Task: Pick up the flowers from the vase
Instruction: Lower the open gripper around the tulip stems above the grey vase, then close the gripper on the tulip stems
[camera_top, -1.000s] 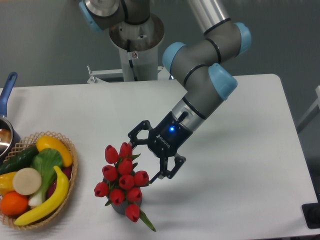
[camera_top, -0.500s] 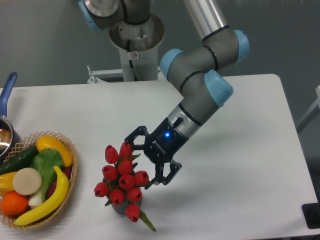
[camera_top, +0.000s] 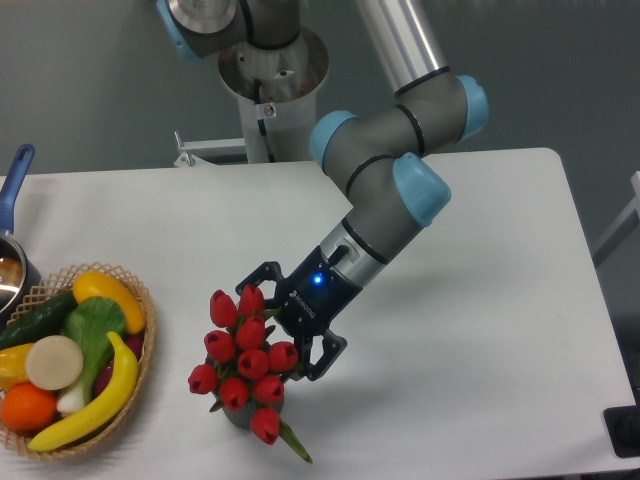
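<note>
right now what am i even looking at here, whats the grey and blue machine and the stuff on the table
It is a robot arm, grey tubes with light blue joint caps, filmed by one fixed camera looking down at a white table. At its end is a black two-finger gripper, open, its fingers reaching around a bunch of red tulip buds with green stems. It holds nothing yet. The flowers stand in a small dark grey vase, mostly hidden. At the left sit a woven basket of colourful fruit and vegetables and a metal pot with a blue handle.

The tool (camera_top: 283, 325), jaws spread, flanks the flowers (camera_top: 243, 355) standing in the vase (camera_top: 240, 413) beside a fruit basket (camera_top: 140, 375).
</note>
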